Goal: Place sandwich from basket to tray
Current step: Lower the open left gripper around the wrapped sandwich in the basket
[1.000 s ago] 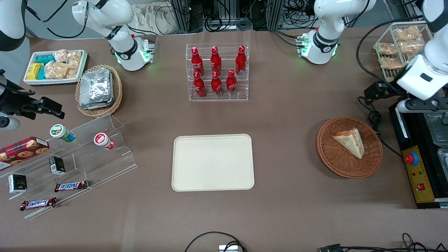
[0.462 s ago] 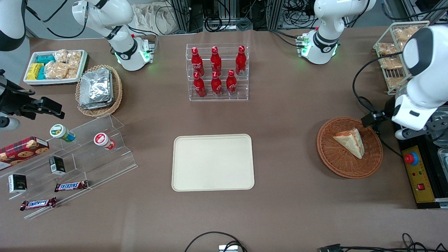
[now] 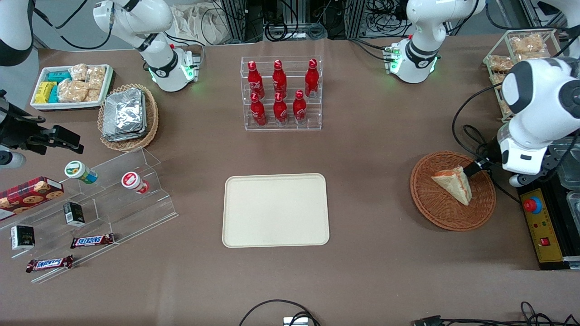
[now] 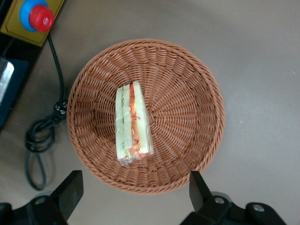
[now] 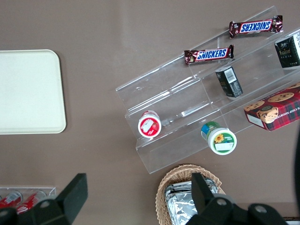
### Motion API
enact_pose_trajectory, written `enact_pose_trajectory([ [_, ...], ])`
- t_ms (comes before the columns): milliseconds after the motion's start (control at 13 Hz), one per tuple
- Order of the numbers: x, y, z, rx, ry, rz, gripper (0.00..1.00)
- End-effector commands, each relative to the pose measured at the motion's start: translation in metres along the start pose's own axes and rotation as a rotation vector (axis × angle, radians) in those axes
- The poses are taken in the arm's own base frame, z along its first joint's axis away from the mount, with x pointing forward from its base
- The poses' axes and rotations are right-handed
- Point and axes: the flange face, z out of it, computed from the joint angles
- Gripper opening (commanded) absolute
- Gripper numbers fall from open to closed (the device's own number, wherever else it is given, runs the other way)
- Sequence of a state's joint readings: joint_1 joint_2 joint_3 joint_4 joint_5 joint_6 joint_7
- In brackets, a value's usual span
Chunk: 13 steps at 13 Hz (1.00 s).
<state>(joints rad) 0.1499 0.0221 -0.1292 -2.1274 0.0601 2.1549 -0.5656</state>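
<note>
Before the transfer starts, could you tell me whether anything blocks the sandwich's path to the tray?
Nothing visible does. The open pincer hovers over the sandwich in the basket; only bare table separates it from the tray.

The end effector (image 3: pixel 476 165) hangs above the basket (image 3: pixel 435 208) holding 1 sandwich (image 3: pixel 453 183).

The gripper (image 4: pixel 133 197) has moved above the basket (image 3: pixel 442 213).

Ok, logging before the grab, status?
Gripper open, above basket rim. Sandwich in basket, untouched. Tray bare. Nothing between them.
</note>
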Motion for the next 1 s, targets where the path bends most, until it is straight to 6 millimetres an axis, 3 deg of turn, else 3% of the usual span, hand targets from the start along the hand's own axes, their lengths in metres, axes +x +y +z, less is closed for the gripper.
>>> enact_pose_trajectory([
  [0, -0.007, -0.014, 0.031, 0.004, 0.008, -0.071, 1.0],
  [77, 0.0, -0.024, 0.041, 0.007, -0.004, -0.141, 1.0],
  [538, -0.003, -0.022, 0.1, -0.023, 0.006, -0.27, 1.0],
  [923, -0.013, -0.024, 0.124, -0.032, 0.007, -0.293, 1.0],
])
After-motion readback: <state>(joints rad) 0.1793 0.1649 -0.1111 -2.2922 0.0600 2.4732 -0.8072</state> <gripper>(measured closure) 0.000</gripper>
